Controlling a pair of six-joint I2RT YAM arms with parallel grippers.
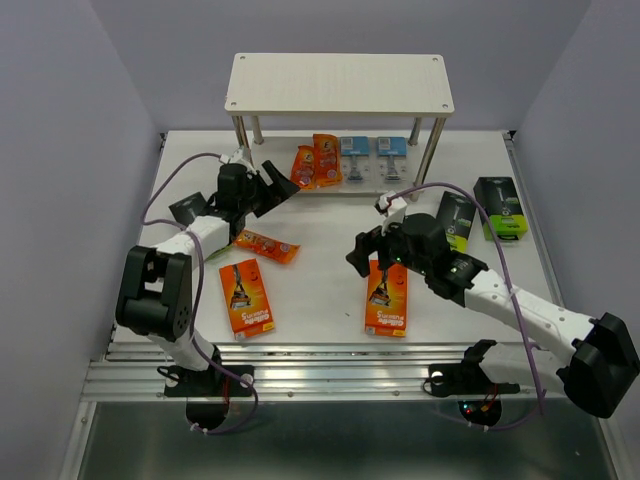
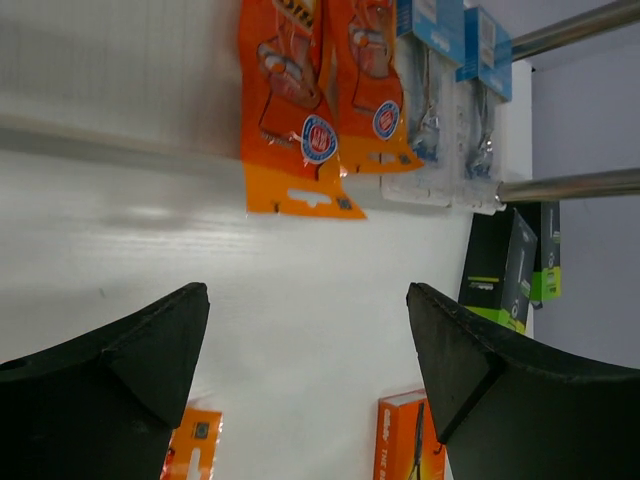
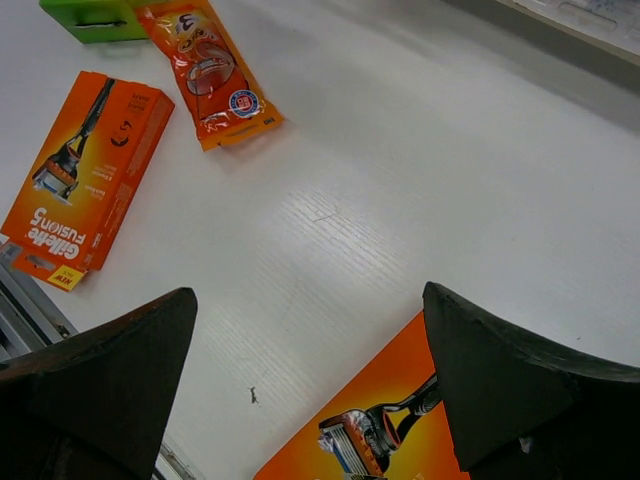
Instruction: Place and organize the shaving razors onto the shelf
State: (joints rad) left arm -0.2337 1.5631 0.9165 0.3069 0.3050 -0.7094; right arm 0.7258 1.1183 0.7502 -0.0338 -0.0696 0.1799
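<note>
The shelf (image 1: 338,83) stands at the back. Its lower board holds two orange foil packets (image 1: 303,165) and two clear-blue blister packs (image 1: 354,158). My left gripper (image 1: 275,190) is open and empty just in front of those packets (image 2: 290,110), above bare table. A third foil packet (image 1: 266,245) and an orange box (image 1: 245,297) lie at the left. My right gripper (image 1: 365,250) is open and empty over the far end of a second orange box (image 1: 387,296), which also shows in the right wrist view (image 3: 390,420). Two black-and-lime boxes (image 1: 456,220) (image 1: 500,207) lie at the right.
The shelf's silver legs (image 2: 570,185) stand close to the blister packs (image 2: 430,90). Grey walls close in the table on three sides. A metal rail (image 1: 330,375) runs along the near edge. A lime-green edge (image 3: 95,15) shows beside the loose foil packet (image 3: 205,70).
</note>
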